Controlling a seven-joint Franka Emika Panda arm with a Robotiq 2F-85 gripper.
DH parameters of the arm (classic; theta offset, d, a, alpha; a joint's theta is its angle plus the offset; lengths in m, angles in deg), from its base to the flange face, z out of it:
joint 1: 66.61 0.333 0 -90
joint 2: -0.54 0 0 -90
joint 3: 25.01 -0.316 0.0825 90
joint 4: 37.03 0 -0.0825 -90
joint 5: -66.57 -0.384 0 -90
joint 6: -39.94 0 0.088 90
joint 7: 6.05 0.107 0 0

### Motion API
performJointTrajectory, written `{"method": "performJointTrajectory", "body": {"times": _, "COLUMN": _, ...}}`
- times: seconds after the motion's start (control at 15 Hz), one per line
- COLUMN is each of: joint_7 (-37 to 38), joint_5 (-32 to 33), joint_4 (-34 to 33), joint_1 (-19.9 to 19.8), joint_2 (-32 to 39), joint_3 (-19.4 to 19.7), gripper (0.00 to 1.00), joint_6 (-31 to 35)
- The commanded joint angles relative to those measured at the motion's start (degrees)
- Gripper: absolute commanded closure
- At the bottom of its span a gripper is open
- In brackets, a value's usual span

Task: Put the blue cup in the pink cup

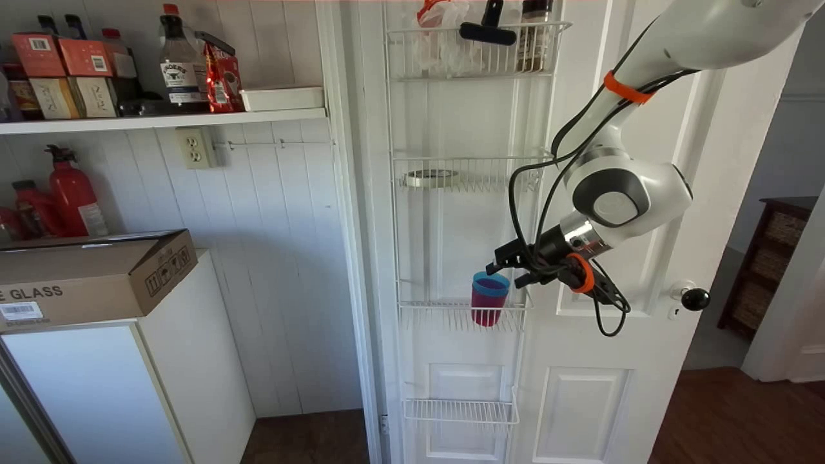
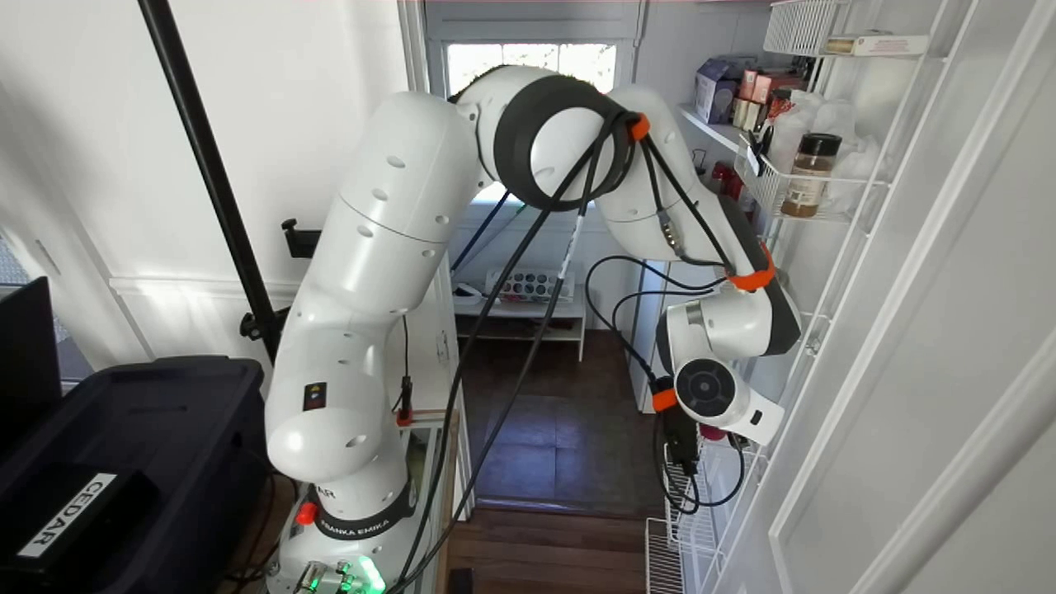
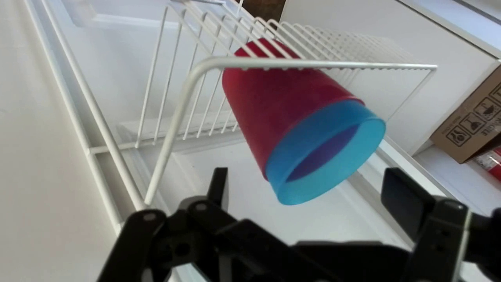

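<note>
The pink cup [image 1: 487,316] stands upright in a wire basket of the door rack. The blue cup [image 1: 483,284] is nested inside it, with only its rim band showing above the pink rim. In the wrist view the pink cup [image 3: 282,102] and the blue cup [image 3: 340,168] show with their mouths toward the camera; the blue cup's lower part is hidden inside the pink one. My gripper [image 1: 506,276] is open and empty, just above and beside the blue rim. In the wrist view the fingers of my gripper [image 3: 307,172] are wide apart, short of the cups.
The wire basket [image 3: 332,64] surrounds the cups' lower part. A basket above holds a tape roll [image 1: 430,179]. A door knob [image 1: 696,299] is at the right. A cardboard box [image 1: 90,277] sits on a white cabinet at the left. Cables hang around the wrist.
</note>
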Motion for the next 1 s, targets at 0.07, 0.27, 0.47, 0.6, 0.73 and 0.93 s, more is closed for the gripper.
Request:
{"method": "performJointTrajectory", "body": {"times": 0.07, "joint_7": 1.51, "joint_5": 2.20, "joint_4": 2.60, "joint_1": -0.46, "joint_2": -2.01, "joint_3": -0.44, "gripper": 0.00, "joint_6": -0.91}}
{"method": "performJointTrajectory", "body": {"times": 0.27, "joint_7": 1.08, "joint_5": 2.36, "joint_4": 6.38, "joint_1": -0.94, "joint_2": -4.90, "joint_3": -0.51, "gripper": 0.00, "joint_6": -2.48}}
{"method": "performJointTrajectory", "body": {"times": 0.47, "joint_7": 2.76, "joint_5": 6.05, "joint_4": 11.78, "joint_1": -1.40, "joint_2": -9.17, "joint_3": -0.64, "gripper": 0.00, "joint_6": -5.04}}
{"method": "performJointTrajectory", "body": {"times": 0.6, "joint_7": 2.50, "joint_5": 6.59, "joint_4": 14.85, "joint_1": -1.57, "joint_2": -12.23, "joint_3": -0.42, "gripper": 0.00, "joint_6": -4.13}}
{"method": "performJointTrajectory", "body": {"times": 0.73, "joint_7": 3.47, "joint_5": 7.80, "joint_4": 17.82, "joint_1": -2.01, "joint_2": -15.28, "joint_3": -0.47, "gripper": 0.00, "joint_6": -3.01}}
{"method": "performJointTrajectory", "body": {"times": 0.93, "joint_7": 6.27, "joint_5": 11.29, "joint_4": 22.36, "joint_1": -3.19, "joint_2": -20.11, "joint_3": -0.79, "gripper": 0.00, "joint_6": -2.70}}
